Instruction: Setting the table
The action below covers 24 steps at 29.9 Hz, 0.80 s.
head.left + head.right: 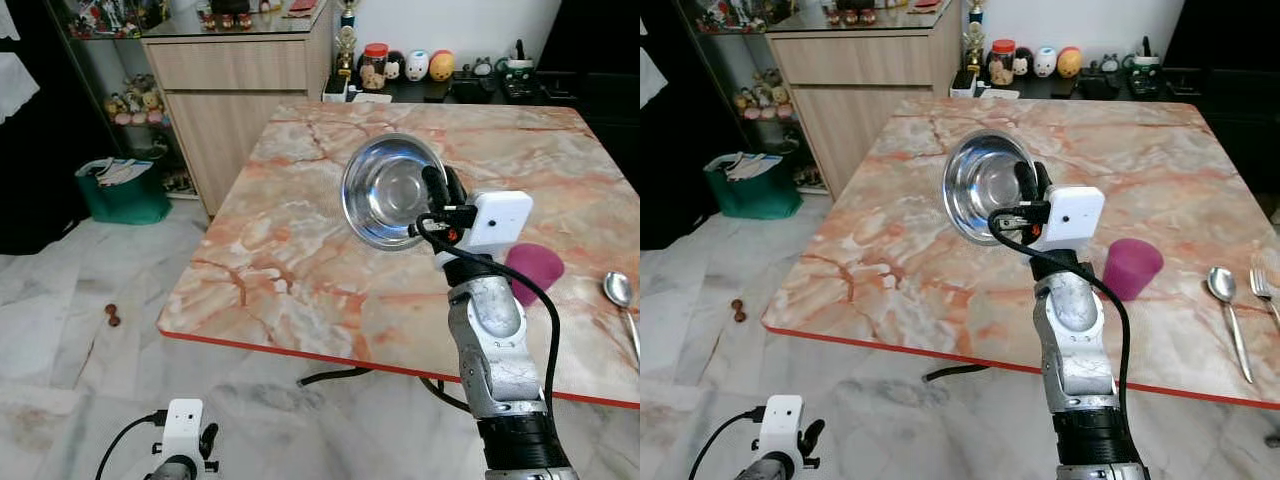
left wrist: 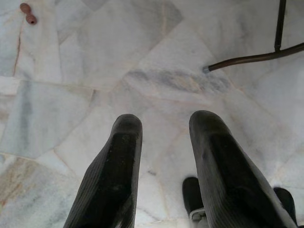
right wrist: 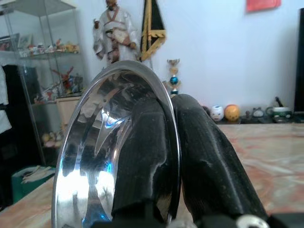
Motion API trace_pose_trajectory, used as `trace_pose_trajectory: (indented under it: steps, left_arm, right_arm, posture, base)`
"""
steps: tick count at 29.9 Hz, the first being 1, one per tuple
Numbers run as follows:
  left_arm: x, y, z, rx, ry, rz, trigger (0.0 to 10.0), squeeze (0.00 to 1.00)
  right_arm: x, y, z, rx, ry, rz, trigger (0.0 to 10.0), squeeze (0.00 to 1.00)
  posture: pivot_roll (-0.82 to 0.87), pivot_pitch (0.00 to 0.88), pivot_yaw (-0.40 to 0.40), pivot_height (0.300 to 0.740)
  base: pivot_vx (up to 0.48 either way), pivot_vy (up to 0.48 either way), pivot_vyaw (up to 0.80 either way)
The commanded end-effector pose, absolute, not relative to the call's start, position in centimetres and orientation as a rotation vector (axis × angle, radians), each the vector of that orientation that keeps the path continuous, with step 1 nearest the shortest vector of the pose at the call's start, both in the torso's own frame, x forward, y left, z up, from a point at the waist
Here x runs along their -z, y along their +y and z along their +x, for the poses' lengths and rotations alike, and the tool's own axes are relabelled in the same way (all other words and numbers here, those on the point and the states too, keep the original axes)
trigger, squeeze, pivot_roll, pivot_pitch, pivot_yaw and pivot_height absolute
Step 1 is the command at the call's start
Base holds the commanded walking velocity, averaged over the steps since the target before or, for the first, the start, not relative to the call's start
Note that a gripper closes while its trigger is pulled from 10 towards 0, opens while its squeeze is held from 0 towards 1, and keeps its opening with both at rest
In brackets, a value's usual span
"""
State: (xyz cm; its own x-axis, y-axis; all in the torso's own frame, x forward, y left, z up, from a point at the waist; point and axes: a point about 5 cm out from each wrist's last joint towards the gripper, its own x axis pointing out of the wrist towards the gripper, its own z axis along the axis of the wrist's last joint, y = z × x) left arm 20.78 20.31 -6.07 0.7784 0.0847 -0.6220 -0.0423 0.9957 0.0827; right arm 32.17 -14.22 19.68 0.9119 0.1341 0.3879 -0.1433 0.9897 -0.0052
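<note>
Nearest the head camera, low on the left, the left gripper [image 1: 208, 440] hangs idle over the marble floor [image 2: 85, 71], its two black fingers [image 2: 114, 175] parted with nothing between them. To its right the right gripper [image 1: 1028, 190] is raised above the marble table [image 1: 270, 260], its fingers pinched on the rim of a steel bowl [image 1: 388, 190], one inside and one outside. The bowl is carried tipped on edge, hollow side facing the camera, clear of the tabletop and over its middle. Further right, a purple cup [image 1: 1132, 268] stands on the table near the front edge, then a spoon [image 1: 1228, 305] lying just beside it, and a fork [image 1: 1262, 288] at the far right edge of the right eye view. So the setting looks partly done: cup, spoon and fork appear to be laid, while the bowl is not yet set down. What seems left is to level the bowl and place it on bare tabletop, probably left of the cup.
</note>
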Motion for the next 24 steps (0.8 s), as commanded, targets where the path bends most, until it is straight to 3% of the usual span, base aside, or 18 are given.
trace_pose_trajectory:
  steps: [1, 16, 24]
  left_arm:
    - [6.13, 20.28, 20.69, -0.059, 0.681, 0.083, 10.0, 0.00]
    - [6.13, 20.20, 20.62, -0.060, 0.671, 0.060, 10.0, 0.00]
    - [6.26, 20.12, 20.45, -0.057, 0.678, 0.057, 10.0, 0.00]
  right_arm:
    - [-20.29, -14.34, 31.94, -0.142, -0.434, 0.003, 10.0, 0.00]
    - [-20.44, -13.60, 31.81, -0.172, -0.444, -0.005, 10.0, 0.00]
    - [-20.48, -13.51, 31.82, -0.174, -0.445, 0.008, 10.0, 0.00]
  posture:
    - [-0.10, 0.000, 0.067, 0.740]
    - [-0.10, 0.000, 0.065, 0.740]
    - [-0.11, 0.000, 0.065, 0.740]
  base:
    - [0.000, -0.360, 0.00]
    - [0.000, -0.428, 0.00]
    - [0.000, -0.472, -0.28]
